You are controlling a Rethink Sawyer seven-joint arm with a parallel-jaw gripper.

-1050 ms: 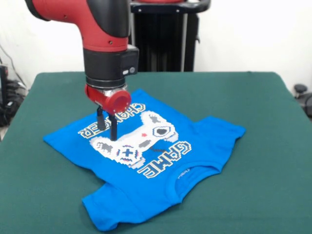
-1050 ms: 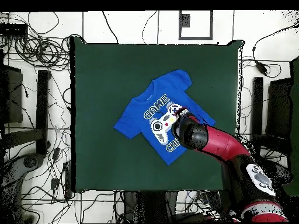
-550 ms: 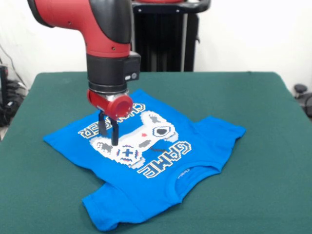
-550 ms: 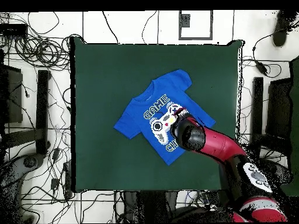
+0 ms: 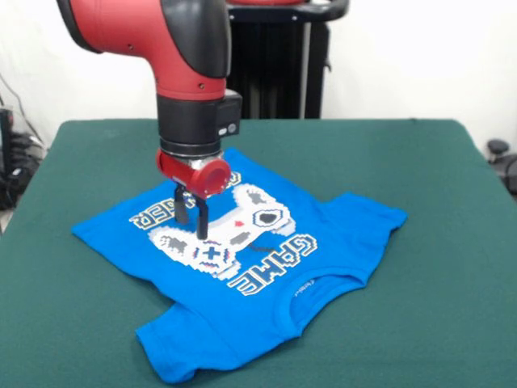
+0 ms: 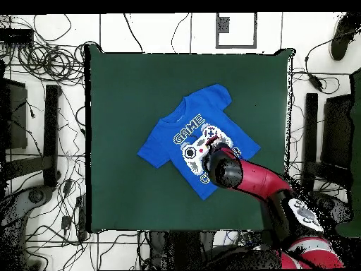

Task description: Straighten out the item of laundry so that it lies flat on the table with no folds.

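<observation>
The item of laundry, a bright blue T-shirt (image 5: 339,226) with white "GAME CHANGER" lettering and a controller graphic, lies print up on the green table (image 5: 404,162). Its collar faces the near edge in the front view. One sleeve spreads to the right, and the near left sleeve looks bunched with a fold. My gripper (image 5: 192,230) points straight down over the controller graphic, slightly open, with its tips just at the cloth and nothing held. In the overhead view the shirt (image 6: 201,116) lies slanted at the table's middle, and the arm's wrist (image 6: 224,169) covers the gripper and part of the print.
The green table (image 6: 127,92) extends well beyond the shirt on every side. Several cables (image 6: 42,63) and dark stands (image 6: 51,134) lie on the floor around the table. The black pedestal (image 5: 271,73) rises behind the far edge.
The gripper has slid to the right in the front view, from the shirt's lettering onto the controller graphic. The shirt has not shifted.
</observation>
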